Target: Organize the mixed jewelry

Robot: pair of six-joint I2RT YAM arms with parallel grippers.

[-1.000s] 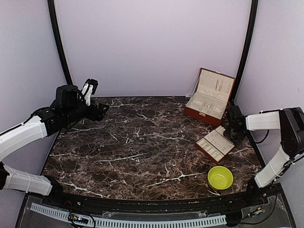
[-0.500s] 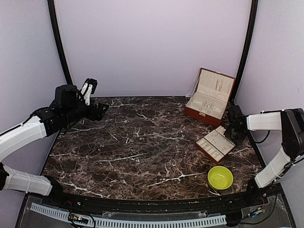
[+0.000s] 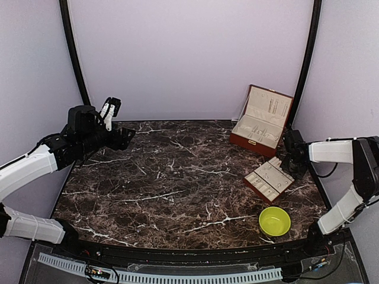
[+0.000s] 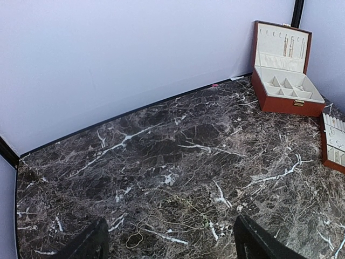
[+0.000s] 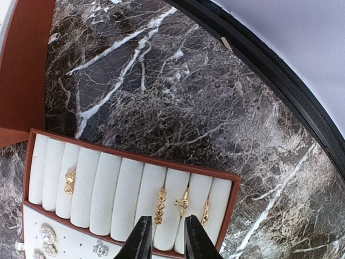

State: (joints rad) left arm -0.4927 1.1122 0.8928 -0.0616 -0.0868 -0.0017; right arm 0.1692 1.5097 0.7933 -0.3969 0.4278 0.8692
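Note:
The mixed jewelry lies in two places. A thin chain [image 4: 172,223] with a small loop lies on the marble under my left gripper [image 4: 172,245], which hangs open high above it, near the back left [image 3: 111,112]. Gold rings [image 5: 160,206] sit between the cream rolls of the compartment tray [image 5: 135,156], with studs [image 5: 47,237] on the pad below. My right gripper [image 5: 164,237] hovers over the tray's right end [image 3: 267,179]. Its jaws stand a narrow gap apart, with nothing between them.
The reddish-brown box [image 3: 260,124] stands open at the back right, just beyond the tray. A yellow-green bowl [image 3: 275,220] sits near the front right. The table's black rim [image 5: 280,81] runs close behind the right gripper.
The right gripper's jaws have parted a little over the tray, and its wrist has shifted slightly. The left arm has not moved.

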